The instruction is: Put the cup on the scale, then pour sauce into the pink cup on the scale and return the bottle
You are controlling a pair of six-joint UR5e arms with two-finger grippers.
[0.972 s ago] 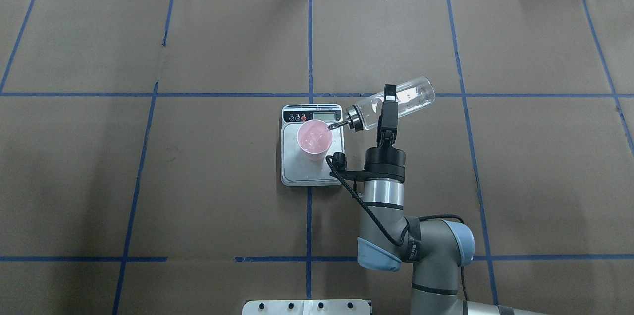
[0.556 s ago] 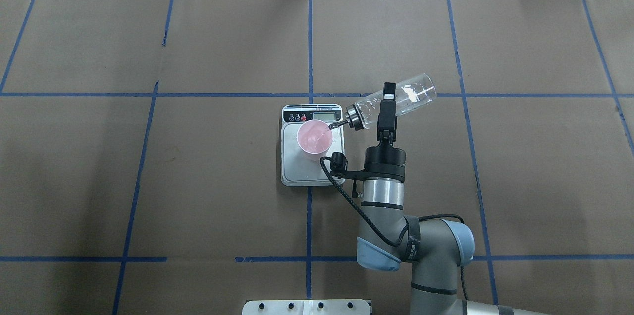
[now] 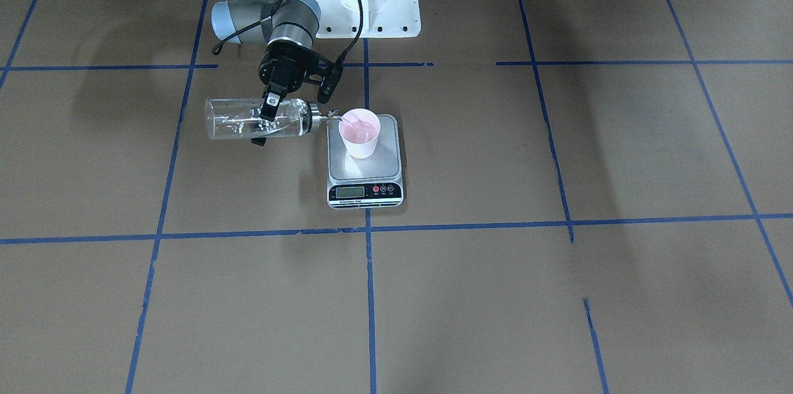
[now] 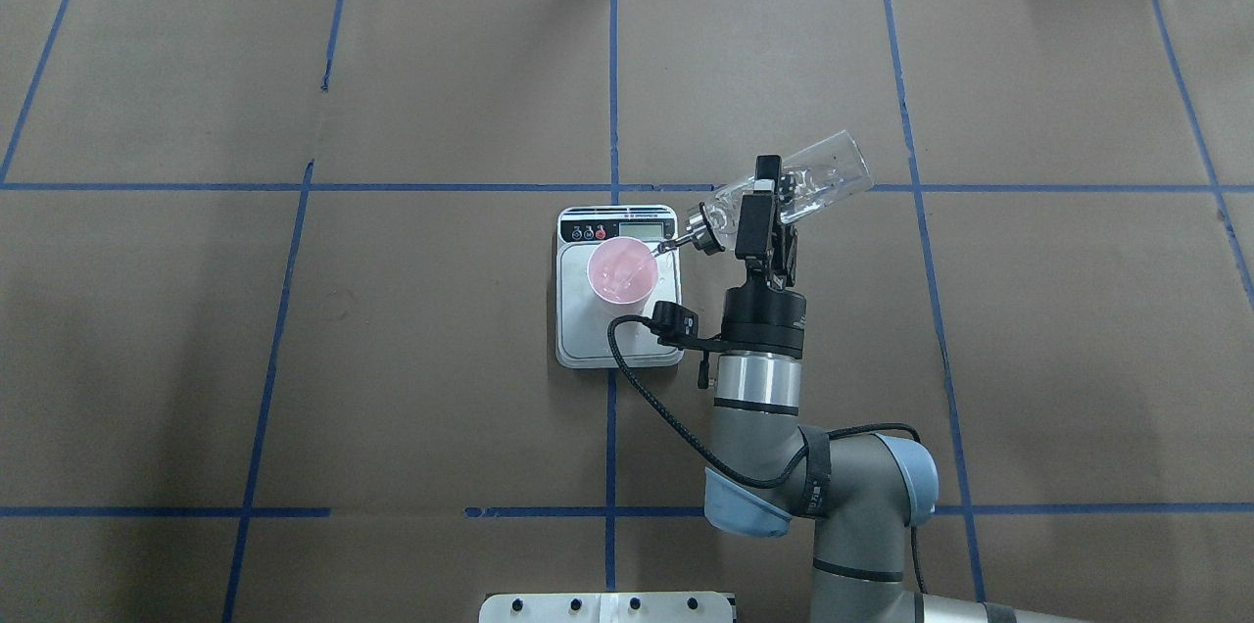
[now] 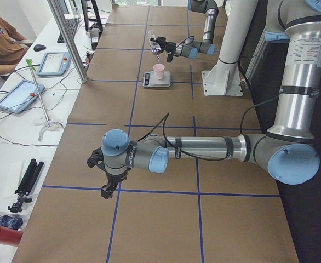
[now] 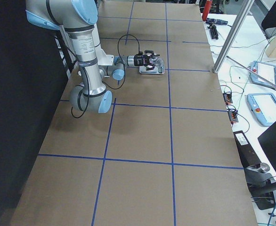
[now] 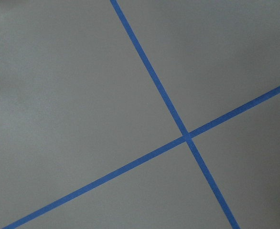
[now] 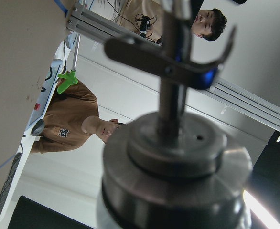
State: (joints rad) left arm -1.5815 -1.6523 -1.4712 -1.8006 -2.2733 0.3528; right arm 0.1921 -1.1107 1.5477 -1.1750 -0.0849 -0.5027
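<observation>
- Far arm in the left-side view: right gripper (image 4: pixel 762 202), jaws clamped across the mid-body of the bottle (image 4: pixel 831 172).
- The bottle is held clear of the counter (image 4: pixel 441 359) and tipped nearly level, base pointing away from the scale (image 4: pixel 612 341).
- Metal cap (image 4: pixel 700 233) faces the scale; the thin spout (image 4: pixel 664 249) reaches over the near rim of the cup (image 4: pixel 621 273).
- The cup stands upright on the scale's platform, toward the display end and inside the platform's edges.
- Sauce (image 4: pixel 617 282) glints inside the cup; any stream from the spout is too fine to make out.
- The scale sits on the counter across a blue tape line (image 4: pixel 611 427).
- The left gripper (image 5: pixel 106 190) hangs low over the counter, well apart from the scale; cannot tell whether its jaws are wide or narrow. Its wrist camera shows only paper and crossed tape.
</observation>
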